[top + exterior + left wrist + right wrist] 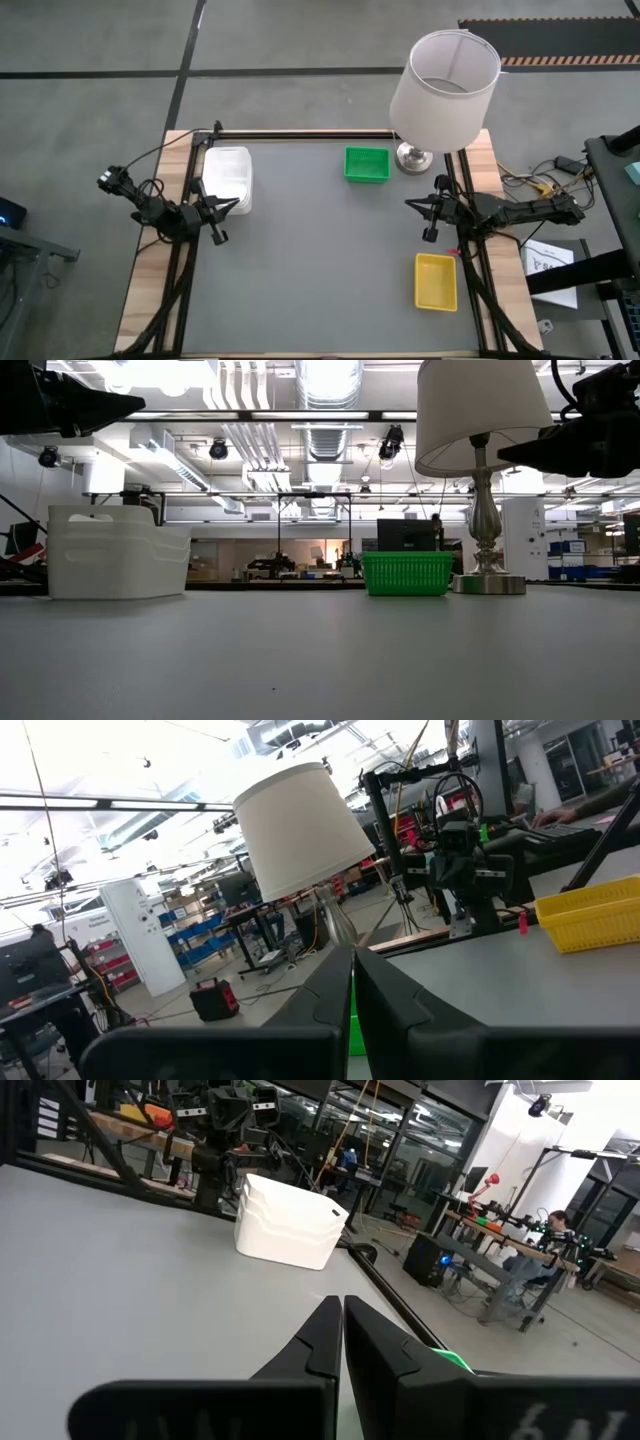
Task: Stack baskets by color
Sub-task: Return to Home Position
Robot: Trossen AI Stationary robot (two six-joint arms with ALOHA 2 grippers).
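Grey matting covers the table (300, 250), with a workshop hall beyond it. No basket lies loose, so judging by that the sorting looks finished, and what remains is for the arms to park clear of the piles.

The left claw (228, 206) sits at the table's left edge, fingers pressed together and holding nothing. The white pile (229, 178) stands just beside it toward the far edge, long side running far to near. Its nested rims show in the right wrist view.

The right claw (413, 205) sits at the right edge, also pressed together and empty. The yellow pile (437, 281) lies toward the near edge from it, set lengthwise the same way. The green pile (366, 164) lies toward the far edge, its long side across the table, next to the lamp (445, 85). Neither claw touches a basket.
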